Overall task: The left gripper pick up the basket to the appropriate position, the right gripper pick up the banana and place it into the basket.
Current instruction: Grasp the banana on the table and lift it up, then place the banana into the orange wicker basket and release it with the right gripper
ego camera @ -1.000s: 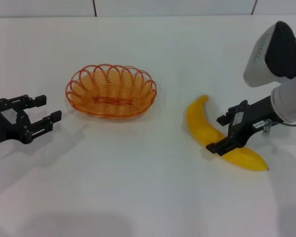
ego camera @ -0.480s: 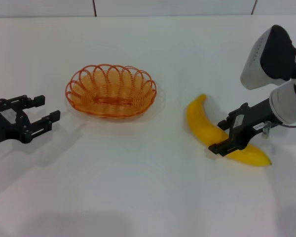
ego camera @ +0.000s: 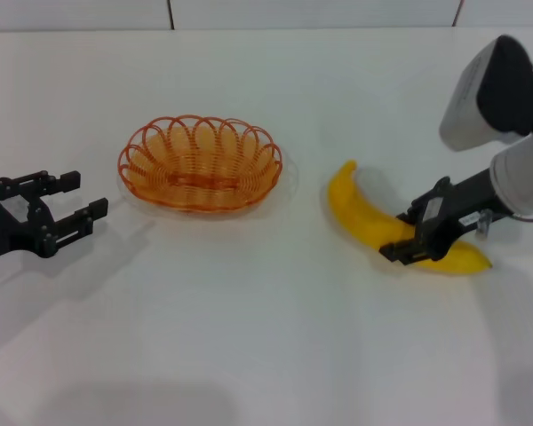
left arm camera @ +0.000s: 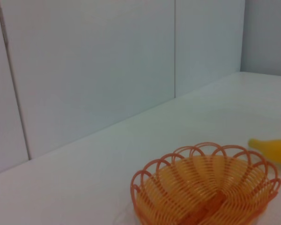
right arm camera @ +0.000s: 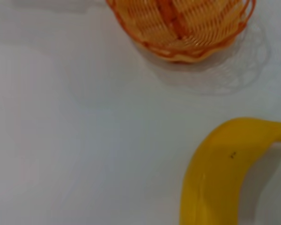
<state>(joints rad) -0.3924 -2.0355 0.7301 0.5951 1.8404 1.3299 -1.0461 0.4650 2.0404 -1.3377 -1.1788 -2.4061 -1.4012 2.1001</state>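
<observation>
The orange wire basket (ego camera: 200, 177) stands on the white table, left of centre. My left gripper (ego camera: 89, 193) is open and empty, low over the table to the basket's left, a short gap away from its rim. The yellow banana (ego camera: 355, 209) lies to the right of the basket. My right gripper (ego camera: 407, 232) is shut on the banana around its middle. The basket also shows in the left wrist view (left arm camera: 206, 187) with the banana's tip (left arm camera: 274, 150) beyond it. The right wrist view shows the banana (right arm camera: 215, 173) close up and the basket (right arm camera: 178, 23) farther off.
The white table (ego camera: 249, 337) runs to a pale panelled wall (ego camera: 249, 13) at the back. The right arm's bulky white housing (ego camera: 489, 93) hangs above the table's right side.
My right gripper has closed on the banana and swung it: the banana's back tip has moved left toward the basket. The left gripper and basket have not moved.
</observation>
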